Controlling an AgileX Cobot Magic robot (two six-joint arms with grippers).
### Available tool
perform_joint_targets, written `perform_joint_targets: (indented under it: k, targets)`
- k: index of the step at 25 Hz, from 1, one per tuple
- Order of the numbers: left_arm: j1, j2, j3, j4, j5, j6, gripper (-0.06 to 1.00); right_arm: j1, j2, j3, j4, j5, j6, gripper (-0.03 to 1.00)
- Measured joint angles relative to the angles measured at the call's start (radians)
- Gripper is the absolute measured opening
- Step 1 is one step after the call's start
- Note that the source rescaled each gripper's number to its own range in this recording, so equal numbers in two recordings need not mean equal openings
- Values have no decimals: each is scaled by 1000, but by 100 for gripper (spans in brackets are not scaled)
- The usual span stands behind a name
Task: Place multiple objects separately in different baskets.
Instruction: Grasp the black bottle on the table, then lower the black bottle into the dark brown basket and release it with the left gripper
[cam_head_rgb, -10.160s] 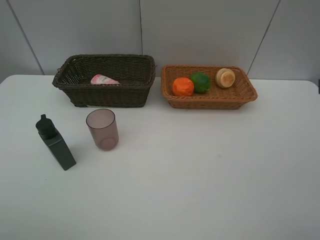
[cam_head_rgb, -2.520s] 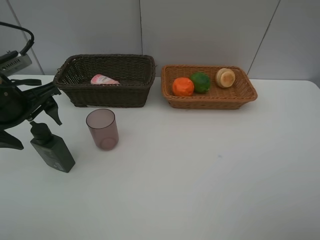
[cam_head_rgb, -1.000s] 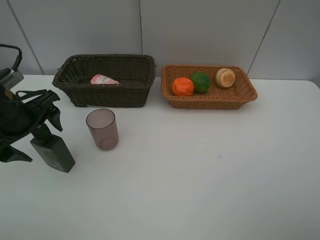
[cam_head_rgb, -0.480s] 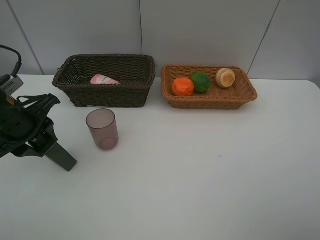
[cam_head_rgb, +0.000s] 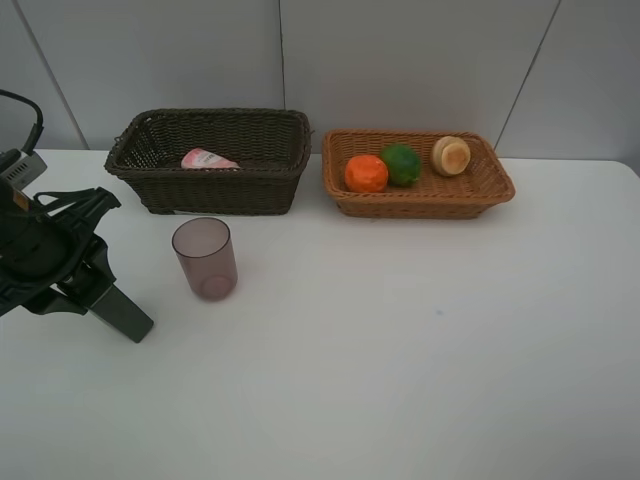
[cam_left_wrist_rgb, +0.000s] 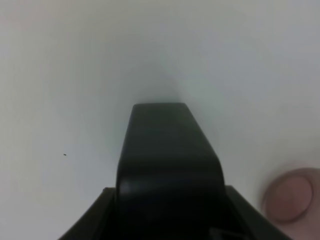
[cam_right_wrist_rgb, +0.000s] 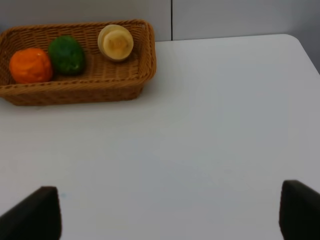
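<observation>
My left gripper (cam_head_rgb: 85, 282) is shut on the dark green square bottle (cam_head_rgb: 122, 313), which stands on the table at the left; the gripper hides its top. In the left wrist view the bottle (cam_left_wrist_rgb: 170, 160) fills the gap between the fingers (cam_left_wrist_rgb: 97, 217). The mauve cup (cam_head_rgb: 205, 258) stands upright just right of it. The pink squeeze bottle (cam_head_rgb: 207, 159) lies in the dark brown basket (cam_head_rgb: 220, 192). The orange (cam_head_rgb: 366, 173), lime (cam_head_rgb: 402, 164) and peach-coloured fruit (cam_head_rgb: 451, 155) sit in the light tan basket (cam_head_rgb: 420, 206). My right gripper (cam_right_wrist_rgb: 167, 215) is open over bare table.
Both baskets stand side by side against the grey back wall. The right wrist view shows the tan basket (cam_right_wrist_rgb: 80, 91) with the three fruits and the table's far right corner (cam_right_wrist_rgb: 295, 40). The right arm is outside the exterior high view.
My left gripper came down around the dark green bottle and shut on it about a second ago; since then nothing has moved. The right gripper moved a little sideways and stayed open.
</observation>
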Motion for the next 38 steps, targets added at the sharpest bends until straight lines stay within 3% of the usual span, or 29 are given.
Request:
perform_joint_targets:
  k: [7,11,15,19,22,28,38]
  targets:
    - [0,0,0,0,2,4,49,0,0,0,0,0,0,88]
    - [0,-18,-25,18,105,41,49,0,0,0,0,0,0,88]
    - [0,-40,-144,111,293,166,49,0,0,0,0,0,0,88]
    - [0,-45,-322,226,479,358,49,0,0,0,0,0,0,88]
    - [0,-44,-443,275,548,498,49,0,0,0,0,0,0,88]
    - [0,44,-669,285,590,705,49,0,0,0,0,0,0,88]
    - [0,365,-1038,268,570,854,49,0,0,0,0,0,0,88]
